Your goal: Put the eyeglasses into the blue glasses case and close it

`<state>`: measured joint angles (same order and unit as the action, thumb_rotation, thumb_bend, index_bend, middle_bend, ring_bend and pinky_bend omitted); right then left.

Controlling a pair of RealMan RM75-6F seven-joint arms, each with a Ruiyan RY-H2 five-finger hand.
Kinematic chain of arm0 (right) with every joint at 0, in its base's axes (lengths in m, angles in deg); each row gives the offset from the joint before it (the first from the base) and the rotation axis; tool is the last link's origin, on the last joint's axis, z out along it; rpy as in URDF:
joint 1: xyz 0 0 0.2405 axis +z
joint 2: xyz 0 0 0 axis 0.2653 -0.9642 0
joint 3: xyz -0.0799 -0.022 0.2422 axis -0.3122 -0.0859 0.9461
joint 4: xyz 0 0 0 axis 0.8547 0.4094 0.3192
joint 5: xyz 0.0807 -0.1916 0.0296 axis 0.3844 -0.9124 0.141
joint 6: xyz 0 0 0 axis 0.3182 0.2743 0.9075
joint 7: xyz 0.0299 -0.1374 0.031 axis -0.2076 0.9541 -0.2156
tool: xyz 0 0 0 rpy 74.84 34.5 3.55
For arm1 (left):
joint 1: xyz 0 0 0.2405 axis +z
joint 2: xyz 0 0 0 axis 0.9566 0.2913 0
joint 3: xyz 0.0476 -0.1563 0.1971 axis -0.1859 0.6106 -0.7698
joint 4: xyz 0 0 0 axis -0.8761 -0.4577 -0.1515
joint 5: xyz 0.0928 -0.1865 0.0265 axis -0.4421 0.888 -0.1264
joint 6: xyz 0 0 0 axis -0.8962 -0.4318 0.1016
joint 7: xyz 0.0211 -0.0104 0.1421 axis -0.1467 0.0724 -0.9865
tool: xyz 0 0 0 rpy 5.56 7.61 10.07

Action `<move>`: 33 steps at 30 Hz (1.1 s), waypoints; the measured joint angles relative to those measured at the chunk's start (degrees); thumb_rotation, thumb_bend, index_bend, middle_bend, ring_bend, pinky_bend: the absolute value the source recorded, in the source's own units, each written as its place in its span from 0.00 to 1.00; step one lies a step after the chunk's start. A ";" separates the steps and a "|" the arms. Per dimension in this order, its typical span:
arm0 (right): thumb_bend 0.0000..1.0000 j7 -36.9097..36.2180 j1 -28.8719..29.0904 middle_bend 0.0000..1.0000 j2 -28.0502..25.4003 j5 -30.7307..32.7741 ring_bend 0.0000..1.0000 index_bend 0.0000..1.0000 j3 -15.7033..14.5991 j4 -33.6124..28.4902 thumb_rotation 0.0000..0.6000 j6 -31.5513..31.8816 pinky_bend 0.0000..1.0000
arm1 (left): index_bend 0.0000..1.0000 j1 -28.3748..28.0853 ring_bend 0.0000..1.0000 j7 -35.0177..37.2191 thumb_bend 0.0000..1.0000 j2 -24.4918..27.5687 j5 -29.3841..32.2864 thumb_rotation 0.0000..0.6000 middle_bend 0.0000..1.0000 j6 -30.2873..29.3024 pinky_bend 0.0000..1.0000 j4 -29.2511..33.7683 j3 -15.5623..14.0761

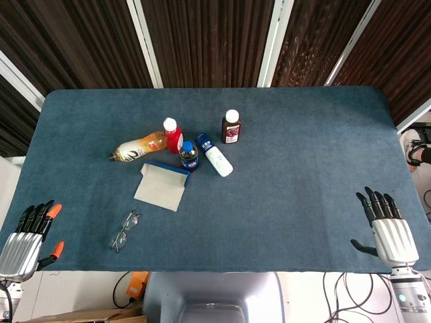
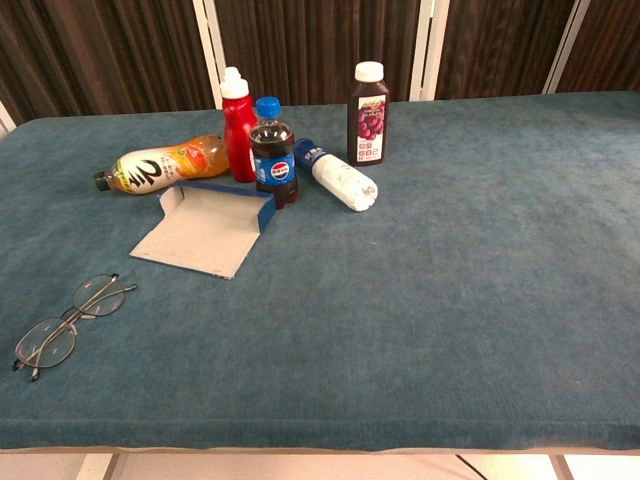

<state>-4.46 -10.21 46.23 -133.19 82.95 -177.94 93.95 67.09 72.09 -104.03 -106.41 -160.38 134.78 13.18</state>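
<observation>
The eyeglasses (image 1: pixel 124 231) (image 2: pixel 70 322) lie folded flat on the blue cloth near the table's front left. Just behind them the blue glasses case (image 1: pixel 161 184) (image 2: pixel 210 226) lies open, its grey inner flap spread toward the front. My left hand (image 1: pixel 28 234) is above the table's front left corner with fingers apart and nothing in it. At the front right corner my right hand (image 1: pixel 387 226) is likewise spread and holds nothing. The chest view shows neither hand.
Behind the case stand a red bottle (image 1: pixel 173 134), a dark cola bottle (image 1: pixel 189 155) and a purple juice bottle (image 1: pixel 231 126). An orange drink bottle (image 1: pixel 138 147) and a white bottle (image 1: pixel 215 155) lie on their sides. The blue table cloth (image 1: pixel 303 175) spreads to the right.
</observation>
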 measured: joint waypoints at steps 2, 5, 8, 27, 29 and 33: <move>0.08 -0.21 -0.01 0.00 0.07 -0.10 0.00 0.00 0.05 0.07 1.00 0.14 0.00 | 0.00 -0.06 0.00 -0.25 0.35 -0.08 -0.15 1.00 0.00 0.28 0.00 -0.01 -0.20; 0.08 -0.13 0.00 0.00 0.15 -0.24 0.00 0.00 -0.01 0.13 1.00 0.14 0.00 | 0.00 -0.31 0.00 -1.26 0.36 -0.44 -0.18 1.00 0.00 1.09 0.00 -0.07 -0.42; 0.08 0.07 0.04 0.00 0.22 -0.60 0.00 0.00 -0.21 0.00 1.00 0.08 0.00 | 0.00 -0.95 0.00 -1.32 0.36 -1.22 -1.47 1.00 0.00 2.00 0.00 -0.40 -1.01; 0.08 1.16 0.51 0.00 1.47 -0.01 0.00 0.00 0.04 0.71 1.00 -0.58 0.00 | 0.00 -8.15 0.00 6.12 0.36 -18.08 -2.22 1.00 0.00 10.37 0.01 -12.55 -0.37; 0.08 1.24 0.58 0.00 1.49 0.37 0.00 0.00 0.12 0.67 1.00 -0.83 0.00 | 0.00 -8.27 0.00 6.04 0.36 -18.32 -1.93 1.00 0.00 10.68 0.01 -12.46 -0.57; 0.08 0.96 0.53 0.00 1.38 0.36 0.00 0.00 0.18 0.48 1.00 -0.63 0.00 | 0.00 -8.48 0.00 5.56 0.36 -18.93 -1.33 1.00 0.00 11.69 0.01 -12.48 -1.07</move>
<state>-3.50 -9.68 47.61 -132.83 83.13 -177.45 93.32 58.61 77.66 -122.96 -107.73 -148.69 122.30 12.10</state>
